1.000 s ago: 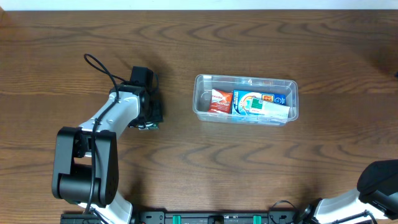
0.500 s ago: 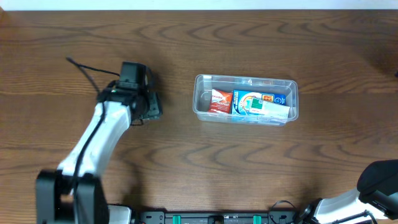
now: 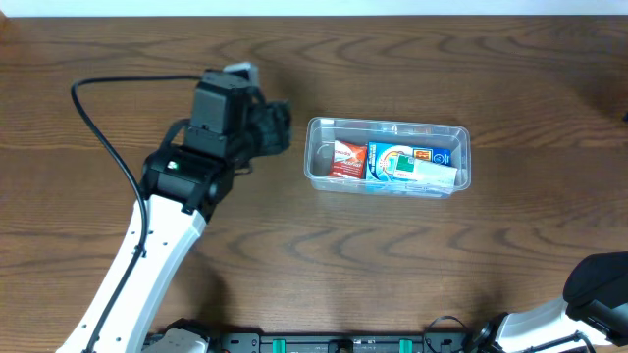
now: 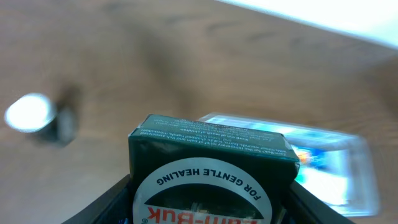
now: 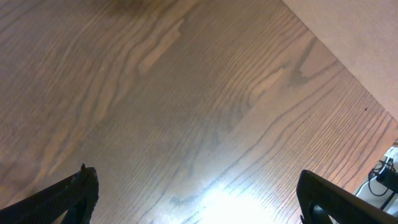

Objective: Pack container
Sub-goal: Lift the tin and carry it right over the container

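The container [image 3: 311,152] sits right of centre on the counter [image 3: 294,255]. Its long axis runs side to side in the overhead view, and a red-and-white box [image 3: 345,158] and a blue box [image 3: 397,162] lie inside. Just off its left short end hangs the left claw [image 3: 272,127], clenched on a dark green box [image 4: 211,146] — so the tub lies to that claw's right, close by, and the left arm is by far the nearer. The right claw [image 5: 199,199] is spread wide over bare wood, and only a corner of its arm shows at the overhead's lower right edge. We can see that some room is left in the container. The left wrist view is blurred, the green box hides the claw's fingertips, and a pale round blob [image 4: 28,113] on the counter defies naming.
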Robot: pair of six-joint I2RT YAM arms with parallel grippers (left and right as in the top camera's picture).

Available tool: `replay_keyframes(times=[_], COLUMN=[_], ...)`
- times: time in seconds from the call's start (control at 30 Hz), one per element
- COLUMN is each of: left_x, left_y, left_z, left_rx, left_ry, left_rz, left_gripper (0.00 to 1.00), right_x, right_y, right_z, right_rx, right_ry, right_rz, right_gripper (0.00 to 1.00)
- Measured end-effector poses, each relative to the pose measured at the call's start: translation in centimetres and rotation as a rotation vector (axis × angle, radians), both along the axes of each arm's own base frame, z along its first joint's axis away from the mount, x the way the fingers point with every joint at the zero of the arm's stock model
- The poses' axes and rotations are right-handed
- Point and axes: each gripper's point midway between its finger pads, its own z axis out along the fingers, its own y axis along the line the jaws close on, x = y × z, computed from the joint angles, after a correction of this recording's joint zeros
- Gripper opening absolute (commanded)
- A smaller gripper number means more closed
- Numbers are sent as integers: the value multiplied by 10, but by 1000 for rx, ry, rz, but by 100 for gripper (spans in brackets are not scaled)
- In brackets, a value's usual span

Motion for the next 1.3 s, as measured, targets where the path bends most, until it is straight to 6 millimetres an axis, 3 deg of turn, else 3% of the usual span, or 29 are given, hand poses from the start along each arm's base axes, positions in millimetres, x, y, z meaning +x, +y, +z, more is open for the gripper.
replay_keyframes(times=[0.1,0.2,0.63,0.93,1.3], left_x=[0,0,10,12,2], left_y=[-24,-42,-150,-155,-171], left_z=[20,25,-35,-88,-135], left_rx=[-44,-80,-25,72,143], left_ry=[-52,-62,88,194,270], left_rz=[-29,-44,-188,-177,-208], left_gripper=[41,40,41,40,41], right_x=[0,0,0,0,0], right_y=[0,0,0,0,0], right_z=[0,0,0,0,0], right_rx=[0,0,0,0,0], right_ry=[0,0,0,0,0], right_rz=[0,0,0,0,0], right_gripper=[99,99,99,99,99])
